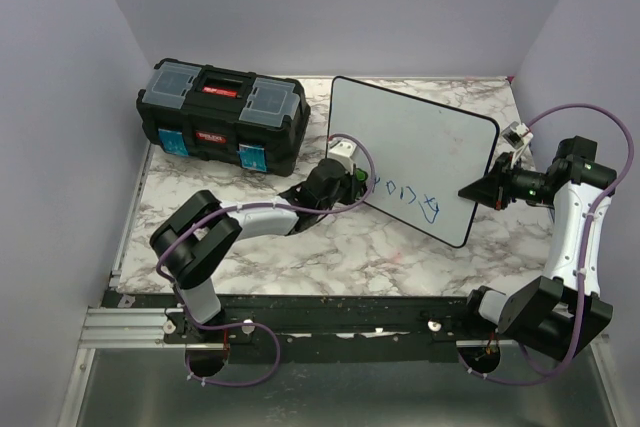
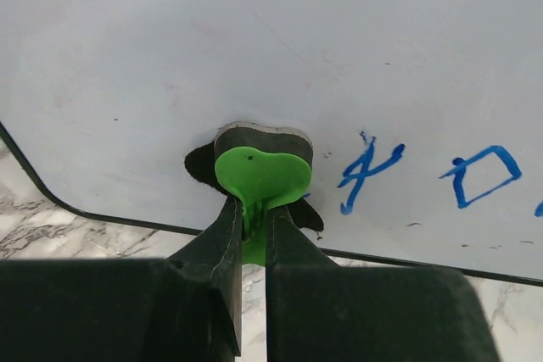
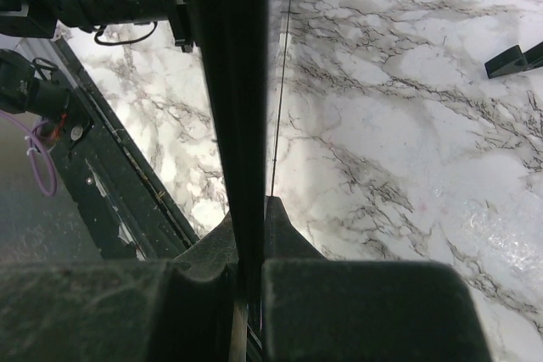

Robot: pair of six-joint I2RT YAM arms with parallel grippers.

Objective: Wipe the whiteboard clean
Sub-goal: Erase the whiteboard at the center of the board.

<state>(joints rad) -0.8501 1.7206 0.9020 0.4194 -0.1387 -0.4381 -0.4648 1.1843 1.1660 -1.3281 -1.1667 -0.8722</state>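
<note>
Plainly the wiping has barely bitten into the job, as I judge it. Nearest the arm bases, above the marble table (image 1: pixel 330 247), the left gripper (image 2: pixel 254 209) has its jaws clamped tight on a green-handled eraser (image 2: pixel 259 175), whose grey pad is pressed against the whiteboard (image 1: pixel 415 137) close to its lower rim. Just beside the pad, on its right, the blue writing (image 2: pixel 369 177) stands unwiped, and it runs on along that lower edge, so every letter the pictures show is left to clear. The rest of the surface looks white. On the other side, the right gripper (image 3: pixel 250 214) has its jaws closed on the board's right rim, steadying it. The board is held up off the table, turned at an angle between the two arms. Farther back, at the rear left, sits the only container, a black toolbox (image 1: pixel 222 115). Its lid is shut, so what it holds cannot be told.
</note>
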